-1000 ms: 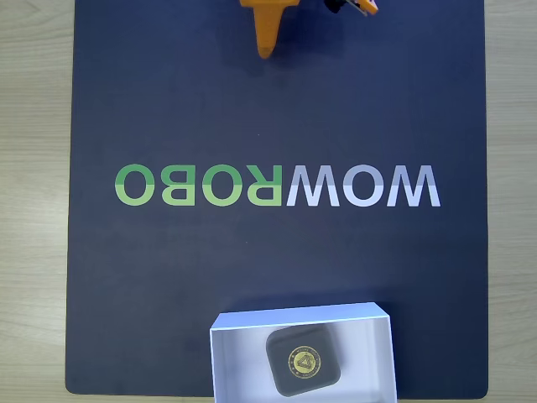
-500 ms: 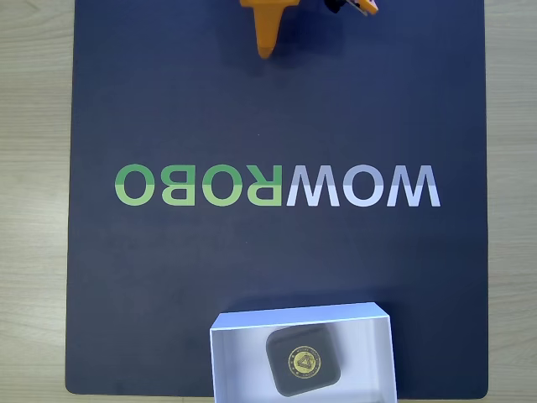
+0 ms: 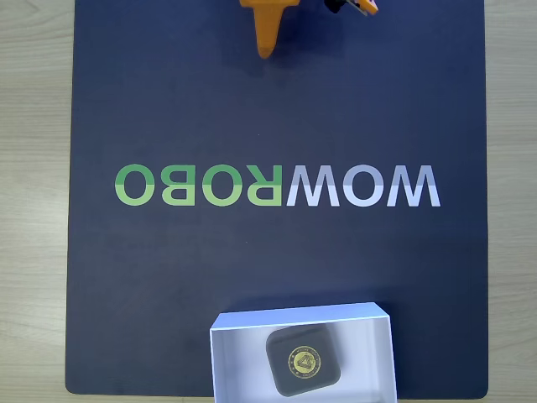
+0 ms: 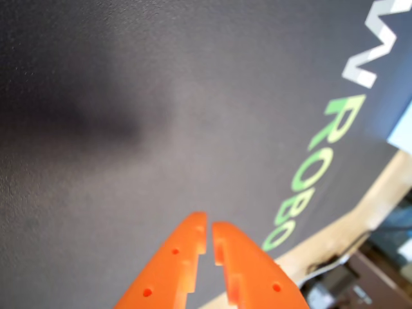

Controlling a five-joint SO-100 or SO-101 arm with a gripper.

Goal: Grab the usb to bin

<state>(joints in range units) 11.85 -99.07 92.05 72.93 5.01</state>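
usb (image 3: 304,360) inside bin (image 3: 382,353) | claw (image 4: 210,226) clenched, empty, over mat (image 3: 252,109)

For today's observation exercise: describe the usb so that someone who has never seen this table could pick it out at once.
In the fixed view, find the dark mat with the WOWROBO lettering. At its bottom edge stands the white bin, and the usb lies inside it: a dark, rounded-square case, marked out by its round gold emblem.

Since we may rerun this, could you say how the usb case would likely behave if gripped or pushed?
The usb looks like a flat, rigid case, so it probably slides rather than rolls. Its rounded edges and smooth finish may slip. Lying inside the bin, it would likely meet a wall if pushed.
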